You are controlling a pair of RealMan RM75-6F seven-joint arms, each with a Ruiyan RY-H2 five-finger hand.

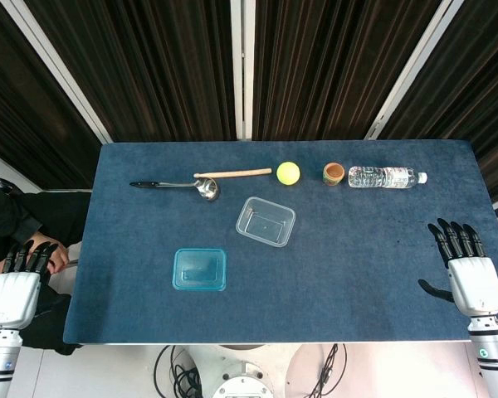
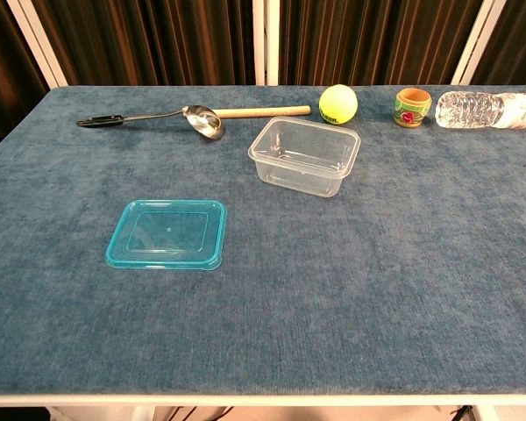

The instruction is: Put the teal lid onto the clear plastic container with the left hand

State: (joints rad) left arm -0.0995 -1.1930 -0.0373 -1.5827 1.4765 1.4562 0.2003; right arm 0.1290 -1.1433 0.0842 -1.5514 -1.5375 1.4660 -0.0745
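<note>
The teal lid point(image 1: 200, 269) point(image 2: 167, 233) lies flat on the blue table, toward the front left. The clear plastic container point(image 1: 266, 221) point(image 2: 305, 156) stands open and empty behind it and to its right, apart from the lid. My left hand point(image 1: 18, 286) hangs off the table's left edge, fingers straight and apart, holding nothing. My right hand point(image 1: 468, 272) rests over the table's right front corner, fingers spread, empty. Neither hand shows in the chest view.
Along the back lie a metal ladle point(image 1: 183, 186) point(image 2: 171, 117), a wooden stick point(image 1: 232, 173), a yellow ball point(image 1: 288, 172) point(image 2: 338, 103), a small brown cup point(image 1: 334, 173) point(image 2: 413, 107) and a water bottle point(image 1: 386, 177) point(image 2: 491, 109) on its side. A person's arm point(image 1: 21, 224) is at far left.
</note>
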